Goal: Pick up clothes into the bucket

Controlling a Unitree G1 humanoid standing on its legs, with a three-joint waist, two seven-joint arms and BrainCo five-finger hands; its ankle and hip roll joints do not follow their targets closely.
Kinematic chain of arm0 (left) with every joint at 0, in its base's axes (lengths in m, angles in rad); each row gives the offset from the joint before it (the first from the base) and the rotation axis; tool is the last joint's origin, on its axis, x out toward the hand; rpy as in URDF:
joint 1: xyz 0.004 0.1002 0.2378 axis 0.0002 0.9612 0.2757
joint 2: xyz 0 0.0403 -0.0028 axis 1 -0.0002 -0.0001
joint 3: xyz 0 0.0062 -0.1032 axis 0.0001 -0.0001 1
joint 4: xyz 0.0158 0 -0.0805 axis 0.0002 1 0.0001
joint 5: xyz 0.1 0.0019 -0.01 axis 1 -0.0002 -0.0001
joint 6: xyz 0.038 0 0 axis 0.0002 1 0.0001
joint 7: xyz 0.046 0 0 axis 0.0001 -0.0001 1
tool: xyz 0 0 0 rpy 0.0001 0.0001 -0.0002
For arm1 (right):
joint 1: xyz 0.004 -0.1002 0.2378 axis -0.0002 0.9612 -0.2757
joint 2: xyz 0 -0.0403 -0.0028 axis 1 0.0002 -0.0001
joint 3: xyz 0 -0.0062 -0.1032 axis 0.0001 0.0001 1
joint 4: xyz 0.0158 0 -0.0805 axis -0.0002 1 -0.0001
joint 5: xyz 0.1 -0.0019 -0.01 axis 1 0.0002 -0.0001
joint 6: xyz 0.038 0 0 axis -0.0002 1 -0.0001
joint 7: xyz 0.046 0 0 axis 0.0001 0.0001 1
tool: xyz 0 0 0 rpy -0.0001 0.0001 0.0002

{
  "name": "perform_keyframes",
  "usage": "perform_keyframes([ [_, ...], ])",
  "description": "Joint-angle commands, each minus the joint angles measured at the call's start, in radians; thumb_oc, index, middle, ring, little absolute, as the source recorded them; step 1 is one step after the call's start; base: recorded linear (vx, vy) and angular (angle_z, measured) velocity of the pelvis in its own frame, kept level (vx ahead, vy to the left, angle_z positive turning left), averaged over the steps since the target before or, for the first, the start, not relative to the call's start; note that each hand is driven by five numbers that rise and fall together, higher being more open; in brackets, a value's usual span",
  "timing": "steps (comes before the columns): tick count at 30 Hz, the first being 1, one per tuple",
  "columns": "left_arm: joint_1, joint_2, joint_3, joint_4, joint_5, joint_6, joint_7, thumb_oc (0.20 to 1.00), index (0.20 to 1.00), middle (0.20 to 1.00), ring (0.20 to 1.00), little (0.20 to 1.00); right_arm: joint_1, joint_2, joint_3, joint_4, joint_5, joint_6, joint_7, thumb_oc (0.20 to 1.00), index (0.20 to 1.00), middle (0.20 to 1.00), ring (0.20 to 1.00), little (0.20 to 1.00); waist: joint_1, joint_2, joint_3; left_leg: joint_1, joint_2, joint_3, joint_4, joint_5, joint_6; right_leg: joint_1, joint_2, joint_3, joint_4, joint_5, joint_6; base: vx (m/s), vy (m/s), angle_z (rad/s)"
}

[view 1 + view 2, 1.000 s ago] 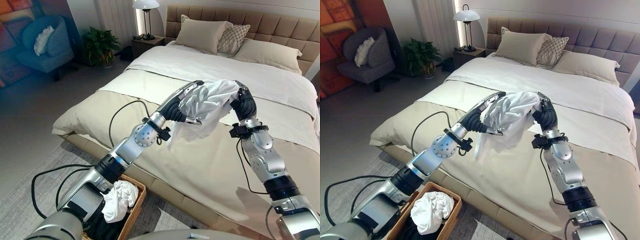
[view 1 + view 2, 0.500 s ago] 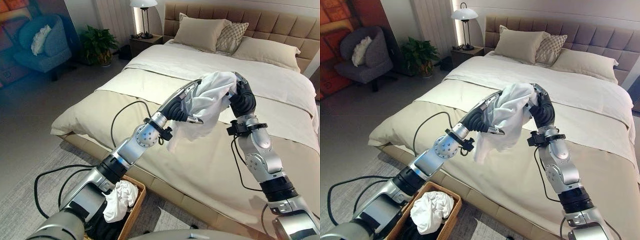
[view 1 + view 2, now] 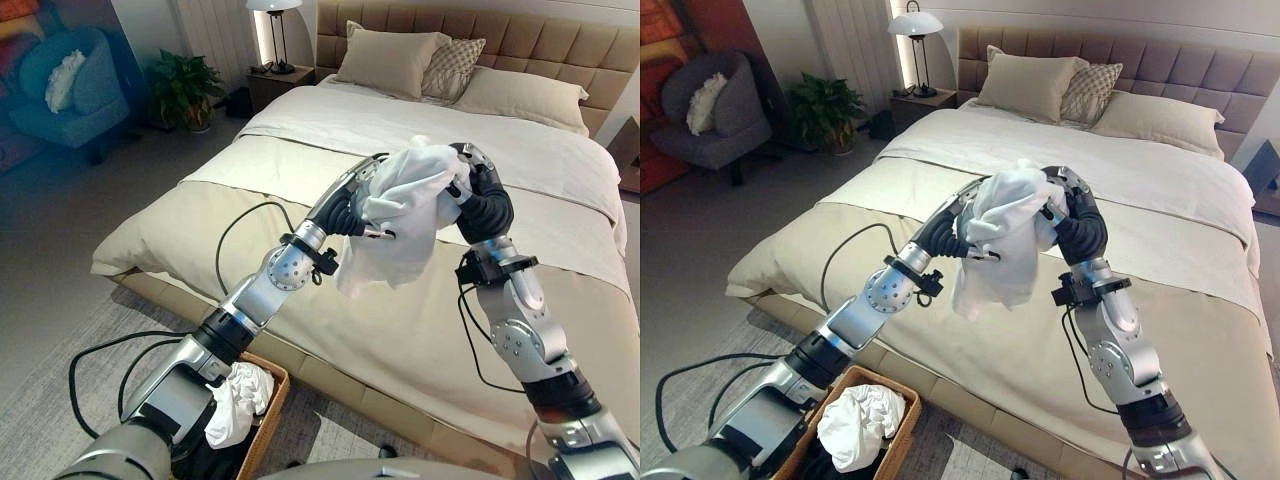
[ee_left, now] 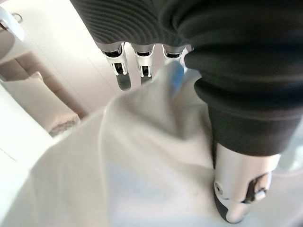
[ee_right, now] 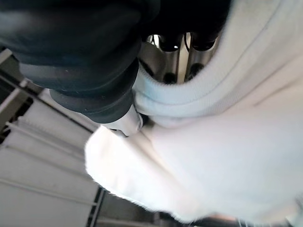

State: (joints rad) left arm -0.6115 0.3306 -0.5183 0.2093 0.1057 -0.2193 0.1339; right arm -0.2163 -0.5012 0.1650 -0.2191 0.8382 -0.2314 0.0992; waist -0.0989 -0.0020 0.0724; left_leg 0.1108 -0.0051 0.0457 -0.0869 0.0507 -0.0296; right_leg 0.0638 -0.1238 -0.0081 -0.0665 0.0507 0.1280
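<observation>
Garment (image 3: 405, 215): soft white matt cloth, ribbed knit hem visible close up. Left hand (image 3: 352, 205) and right hand (image 3: 478, 190): brushed silver metal fingers, dark ribbed rubbery covers. Basket (image 3: 898, 420): woven wicker, rough. Bed cover (image 3: 420, 330): smooth beige matt fabric. Headboard (image 3: 1160, 65): padded, quilted upholstery.

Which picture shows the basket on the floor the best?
The right eye view: the brown woven basket sits by the bed with its rim open to view and crumpled white clothes inside. In the left eye view the robot's left arm covers much of that basket. The wrist views look at white cloth.
</observation>
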Motion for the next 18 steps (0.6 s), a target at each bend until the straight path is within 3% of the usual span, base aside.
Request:
perform_keyframes([
  [1,-0.048,-0.008,0.069,0.089,0.015,0.002,0.047,1.000,1.000,1.000,1.000,1.000,-0.027,0.025,-0.042,-0.136,0.069,-0.051,0.049,0.200,0.200,0.200,0.200,0.200,0.003,-0.053,-0.021,-0.023,-0.026,-0.040,0.120,-0.143,0.027,-0.045,-0.028,-0.017,0.136,-0.054,0.022,0.00,0.000,0.00],
  [6,-0.033,-0.050,0.064,0.056,-0.123,0.000,0.025,1.000,1.000,1.000,1.000,1.000,-0.005,0.025,-0.022,-0.150,0.073,-0.040,0.051,0.200,0.200,0.200,0.200,0.200,0.001,-0.054,-0.023,-0.013,-0.018,-0.049,0.111,-0.145,0.022,-0.031,-0.024,-0.028,0.124,-0.064,0.018,0.01,-0.004,0.00],
  [9,-0.046,-0.060,0.048,0.047,-0.138,-0.002,0.022,1.000,1.000,1.000,1.000,1.000,-0.009,0.026,-0.014,-0.148,0.072,-0.041,0.050,0.200,0.200,0.200,0.200,0.200,0.000,-0.055,-0.021,-0.022,-0.018,-0.051,0.110,-0.133,0.021,-0.034,-0.025,-0.031,0.120,-0.055,0.017,0.00,-0.006,0.01],
  [10,-0.059,-0.064,0.033,0.041,-0.146,-0.001,0.014,0.558,0.558,0.558,0.558,0.558,-0.012,0.029,-0.008,-0.147,0.075,-0.040,0.050,0.200,0.200,0.200,0.200,0.200,0.000,-0.054,-0.022,-0.016,-0.015,-0.053,0.107,-0.141,0.020,-0.029,-0.024,-0.033,0.118,-0.062,0.018,0.00,0.000,0.00],
  [11,-0.060,-0.064,0.033,0.041,-0.146,-0.001,0.014,0.558,0.558,0.558,0.558,0.558,-0.013,0.029,-0.009,-0.147,0.075,-0.040,0.050,0.200,0.200,0.200,0.200,0.200,0.000,-0.055,-0.021,-0.022,-0.017,-0.053,0.108,-0.132,0.020,-0.035,-0.026,-0.032,0.118,-0.054,0.018,0.00,0.000,0.00],
  [12,-0.068,-0.064,0.026,0.043,-0.153,-0.002,0.011,0.200,0.200,0.200,0.200,0.200,-0.016,0.029,-0.006,-0.143,0.074,-0.041,0.047,0.200,0.200,0.200,0.200,0.200,0.000,-0.055,-0.021,-0.022,-0.017,-0.054,0.108,-0.133,0.021,-0.035,-0.026,-0.032,0.118,-0.054,0.018,0.00,0.000,0.00],
  [15,-0.082,-0.073,0.005,0.052,-0.213,-0.007,-0.021,0.200,0.200,0.200,0.200,0.200,-0.026,0.034,0.004,-0.140,0.075,-0.039,0.047,0.200,0.200,0.200,0.200,0.200,-0.002,-0.052,-0.019,-0.011,-0.016,-0.054,0.106,-0.143,0.021,-0.027,-0.024,-0.032,0.117,-0.063,0.019,0.02,-0.004,0.01],
  [18,-0.076,-0.090,-0.016,0.043,-0.373,0.001,-0.089,0.200,0.200,0.200,0.200,0.200,-0.031,0.041,0.016,-0.136,0.083,-0.036,0.049,0.200,0.200,0.200,0.200,0.200,-0.003,-0.049,-0.019,-0.012,-0.017,-0.050,0.111,-0.148,0.022,-0.029,-0.023,-0.024,0.116,-0.059,0.019,0.00,0.000,0.00],
])
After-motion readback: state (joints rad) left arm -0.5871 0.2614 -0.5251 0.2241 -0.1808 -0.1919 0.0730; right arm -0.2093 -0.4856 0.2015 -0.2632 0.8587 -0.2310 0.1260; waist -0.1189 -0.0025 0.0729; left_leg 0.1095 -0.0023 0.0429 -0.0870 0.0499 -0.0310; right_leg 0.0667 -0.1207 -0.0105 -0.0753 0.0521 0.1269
